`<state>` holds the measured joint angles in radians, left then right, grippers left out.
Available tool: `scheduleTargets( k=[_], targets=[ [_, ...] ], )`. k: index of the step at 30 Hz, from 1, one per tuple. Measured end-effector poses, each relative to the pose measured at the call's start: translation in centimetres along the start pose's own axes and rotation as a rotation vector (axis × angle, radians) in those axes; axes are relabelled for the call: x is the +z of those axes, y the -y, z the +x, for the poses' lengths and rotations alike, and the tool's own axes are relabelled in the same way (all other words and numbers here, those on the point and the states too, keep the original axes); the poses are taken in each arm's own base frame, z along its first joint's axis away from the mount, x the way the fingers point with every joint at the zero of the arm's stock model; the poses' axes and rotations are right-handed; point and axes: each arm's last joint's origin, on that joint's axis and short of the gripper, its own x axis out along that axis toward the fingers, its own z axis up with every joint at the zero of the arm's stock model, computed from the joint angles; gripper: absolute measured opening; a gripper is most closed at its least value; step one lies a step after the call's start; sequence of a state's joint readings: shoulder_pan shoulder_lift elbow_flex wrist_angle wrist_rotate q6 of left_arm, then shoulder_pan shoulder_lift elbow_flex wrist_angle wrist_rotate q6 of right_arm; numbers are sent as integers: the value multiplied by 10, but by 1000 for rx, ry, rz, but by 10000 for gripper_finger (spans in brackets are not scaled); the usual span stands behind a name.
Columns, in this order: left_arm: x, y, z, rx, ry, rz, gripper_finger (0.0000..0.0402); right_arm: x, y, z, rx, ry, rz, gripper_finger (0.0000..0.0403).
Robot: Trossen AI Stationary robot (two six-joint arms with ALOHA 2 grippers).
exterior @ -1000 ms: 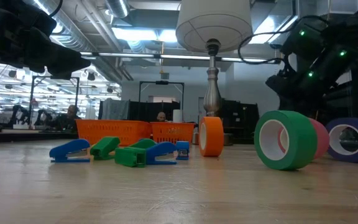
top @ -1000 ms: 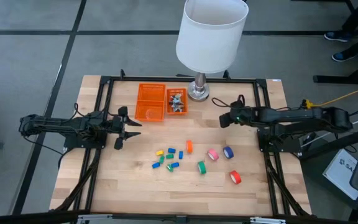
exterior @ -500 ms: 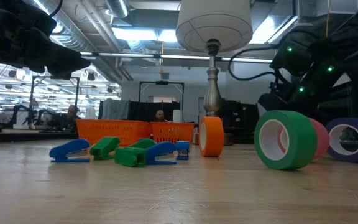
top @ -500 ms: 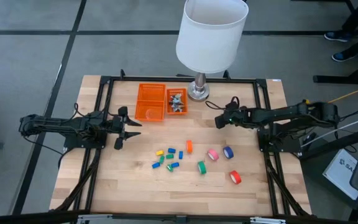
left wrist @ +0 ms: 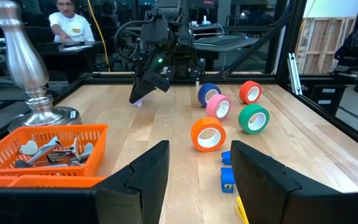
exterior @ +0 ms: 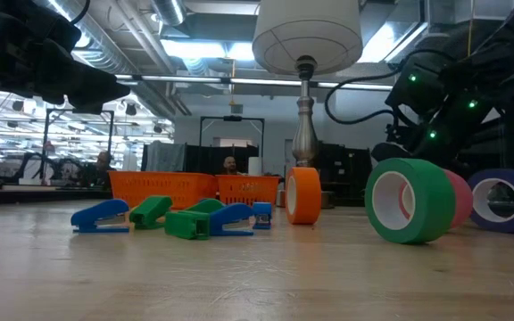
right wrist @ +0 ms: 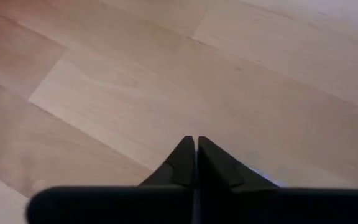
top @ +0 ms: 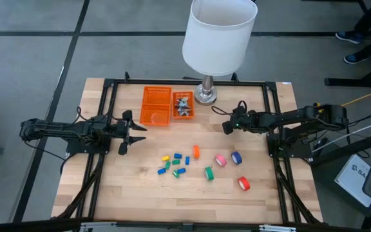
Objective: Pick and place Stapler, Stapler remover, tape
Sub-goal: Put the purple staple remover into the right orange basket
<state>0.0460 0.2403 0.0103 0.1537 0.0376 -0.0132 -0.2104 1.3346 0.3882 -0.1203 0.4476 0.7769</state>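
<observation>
Five small tape rolls stand on edge on the wood: orange, pink, blue, green and red. Several tiny blue, green and yellow staplers lie in a cluster left of the orange roll. Metal staple removers lie in the smaller orange basket. My right gripper is shut and tipped down over bare wood, between the lamp base and the tape rolls. In its wrist view the shut gripper points at bare planks. My left gripper is open and waits near the table's left side.
Two orange baskets sit side by side near the far edge. A lamp with a white shade stands on its metal base beside them. A black frame runs round the table. People sit in the room beyond.
My right gripper has moved toward the table's left edge and come lower, its arm still to the right of the lamp base. The tape rolls, staplers and left arm have stayed put.
</observation>
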Motion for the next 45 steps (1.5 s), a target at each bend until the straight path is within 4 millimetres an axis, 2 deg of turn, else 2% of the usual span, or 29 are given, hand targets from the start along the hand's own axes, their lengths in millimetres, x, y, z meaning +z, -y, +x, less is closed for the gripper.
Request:
scheduleTargets(
  k=[6,10,24,38,45],
  targets=[
    [0,0,0,0,0,0,169,1,-2,0,25,4,9,17],
    [0,0,0,0,0,0,169,4,-6,0,75,23,6,6],
    [0,0,0,0,0,0,169,26,-28,-7,384,186,48,5],
    [0,0,0,0,0,0,169,67,-68,-40,520,360,-96,5],
    [0,0,0,0,0,0,169,89,-83,-55,539,456,-188,5]
  ],
)
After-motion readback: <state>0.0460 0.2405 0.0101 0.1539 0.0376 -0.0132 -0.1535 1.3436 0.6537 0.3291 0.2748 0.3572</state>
